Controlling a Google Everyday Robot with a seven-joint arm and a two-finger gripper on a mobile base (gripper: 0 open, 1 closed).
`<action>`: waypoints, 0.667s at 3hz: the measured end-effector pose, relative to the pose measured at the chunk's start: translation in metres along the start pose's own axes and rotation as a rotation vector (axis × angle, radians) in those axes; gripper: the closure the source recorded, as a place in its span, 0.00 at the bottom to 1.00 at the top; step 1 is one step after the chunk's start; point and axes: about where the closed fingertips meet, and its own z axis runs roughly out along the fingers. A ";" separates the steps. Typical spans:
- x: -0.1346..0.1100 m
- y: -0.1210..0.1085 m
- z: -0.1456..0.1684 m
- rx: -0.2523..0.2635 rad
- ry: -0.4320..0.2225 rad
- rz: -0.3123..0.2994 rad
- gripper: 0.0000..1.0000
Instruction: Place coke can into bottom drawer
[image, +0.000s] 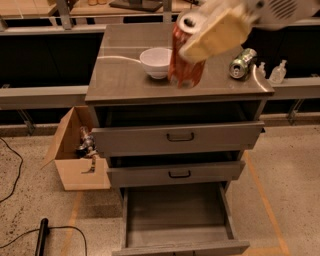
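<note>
The coke can (184, 64), red-orange with a silver top, hangs in the air above the cabinet top, close to the camera. My gripper (207, 37) is shut on its upper part, one pale finger (216, 34) lying across the can's right side, the arm coming in from the upper right. The bottom drawer (177, 240) is pulled out at the foot of the cabinet, a wide grey tray with nothing in it. Both upper drawers with dark handles stand partly pulled out.
A white bowl (154, 61) stands on the cabinet top (120, 80) just left of the can. A green can (242, 62) lies on its side at the right. Small bottles (278, 71) stand beyond the right edge. A cardboard box (75, 155) sits on the floor at left, with a cable (45, 235).
</note>
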 end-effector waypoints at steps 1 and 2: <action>0.045 0.033 0.065 -0.046 0.081 0.011 1.00; 0.087 0.064 0.096 -0.106 0.168 0.024 1.00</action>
